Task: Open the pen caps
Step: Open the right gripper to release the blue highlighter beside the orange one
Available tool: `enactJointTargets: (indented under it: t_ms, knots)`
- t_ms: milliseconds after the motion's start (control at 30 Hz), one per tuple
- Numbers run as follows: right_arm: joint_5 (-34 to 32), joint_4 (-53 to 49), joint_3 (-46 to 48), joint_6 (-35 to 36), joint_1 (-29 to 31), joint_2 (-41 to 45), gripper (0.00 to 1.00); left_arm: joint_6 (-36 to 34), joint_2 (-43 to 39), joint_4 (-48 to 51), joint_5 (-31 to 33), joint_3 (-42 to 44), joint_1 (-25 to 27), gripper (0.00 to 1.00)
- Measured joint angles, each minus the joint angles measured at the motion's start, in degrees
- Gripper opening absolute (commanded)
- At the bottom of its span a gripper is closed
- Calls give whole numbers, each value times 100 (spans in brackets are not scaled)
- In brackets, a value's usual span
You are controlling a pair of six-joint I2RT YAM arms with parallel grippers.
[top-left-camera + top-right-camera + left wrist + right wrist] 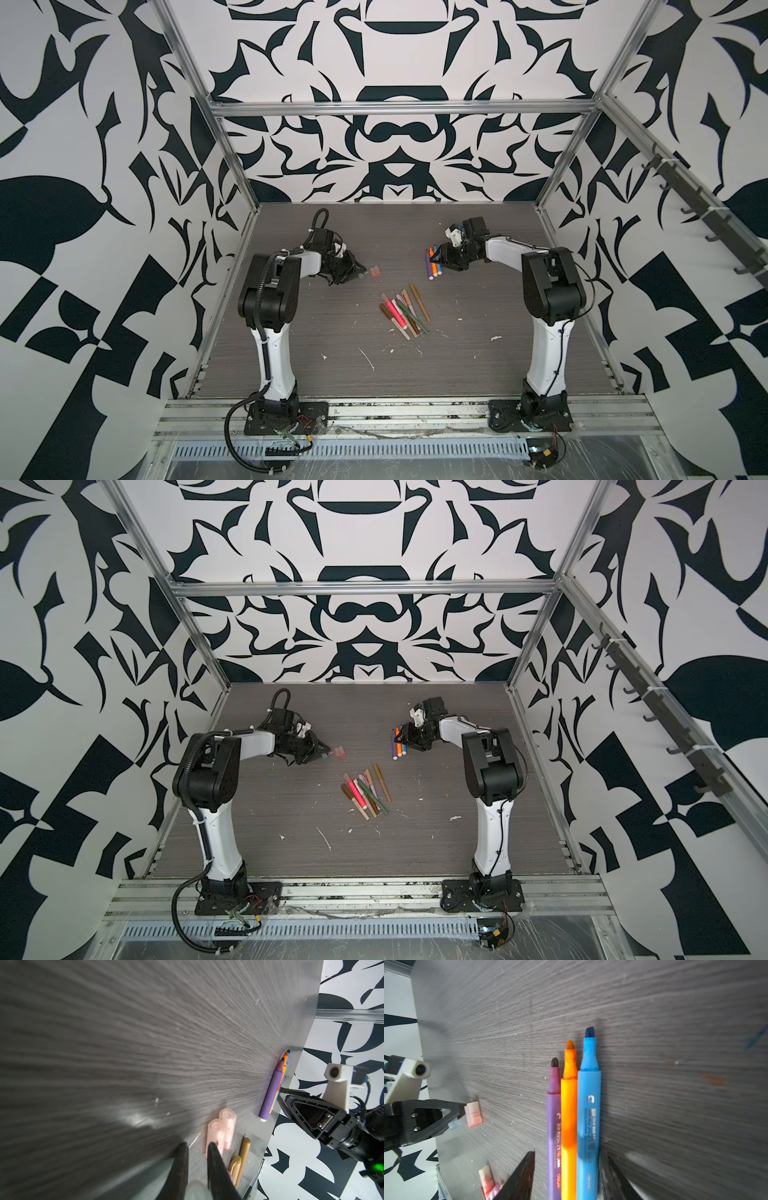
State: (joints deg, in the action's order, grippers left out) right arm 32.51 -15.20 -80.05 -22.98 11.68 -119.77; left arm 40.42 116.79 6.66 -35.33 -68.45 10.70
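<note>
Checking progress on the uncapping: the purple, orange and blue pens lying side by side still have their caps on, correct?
No. The purple pen, orange pen and blue pen do lie side by side, but all three are uncapped. The right wrist view shows their bare tips.

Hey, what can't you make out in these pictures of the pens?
- Pile of pens, both top views: too small and overlapping to count caps.
- Purple pen, orange pen, blue pen, right wrist view: rear ends cut off by the frame edge.
- Pale cap in the left gripper, left wrist view: blurred, cut off by the edge.
</note>
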Motion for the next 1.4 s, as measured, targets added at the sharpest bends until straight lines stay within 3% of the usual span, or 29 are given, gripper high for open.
enactJointTargets:
  t_ms: [500, 800, 1100, 1400]
  knots:
    - [-203, 59, -33, -122, -9, -2, 63, -44, 83, 48, -42, -109, 33, 18]
    - [-605, 35, 232, -129, -114, 269, 64, -90, 98, 103, -50, -149, 52, 22]
    - [-664, 31, 396, -129, -125, 474, 63, -142, 98, 149, -74, -216, 96, 34]
    - [-678, 39, 573, -127, -125, 619, 64, -149, 98, 173, -76, -243, 103, 34]
